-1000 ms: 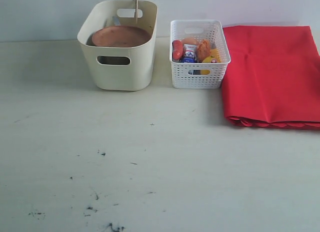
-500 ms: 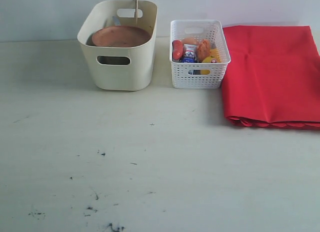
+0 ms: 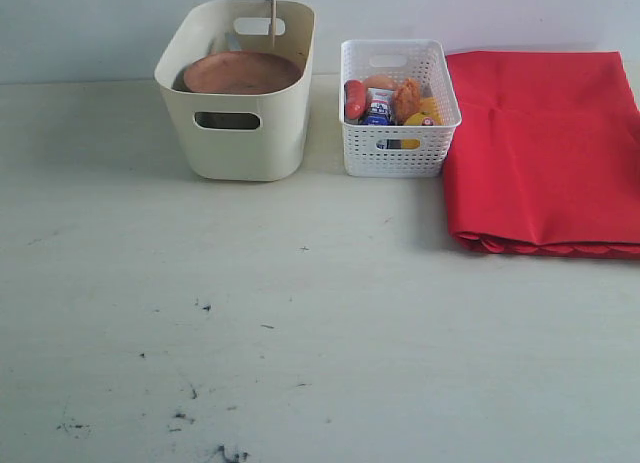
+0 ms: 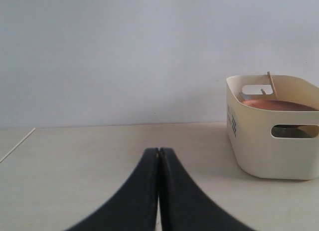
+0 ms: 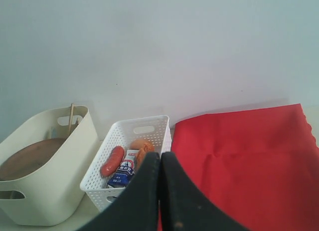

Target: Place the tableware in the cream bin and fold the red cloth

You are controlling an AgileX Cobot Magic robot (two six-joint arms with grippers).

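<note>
The cream bin (image 3: 235,133) stands at the back of the table (image 3: 300,333). The brown plate (image 3: 240,73) sits high inside it near the rim, probably because it is too wide to sink lower or rests on things beneath. A chopstick (image 3: 272,18) leans upright against the bin's far wall. Just beside the bin, the white basket (image 3: 398,143) holds the food, a sausage (image 3: 354,98) and a small carton (image 3: 378,108) among it. The red cloth (image 3: 545,148) lies touching the basket's side, and its near edge looks doubled with the scallops tucked under, so it seems already folded. No tableware shows on the bare table, which suggests the job is about finished. The exterior view shows neither arm. Only the wrist views do: the left gripper (image 4: 159,152) is clenched on nothing, facing the bin from the side, and the right gripper (image 5: 160,155) is likewise pressed together and empty, hovering before the basket and cloth. What lies under the plate no view shows.
</note>
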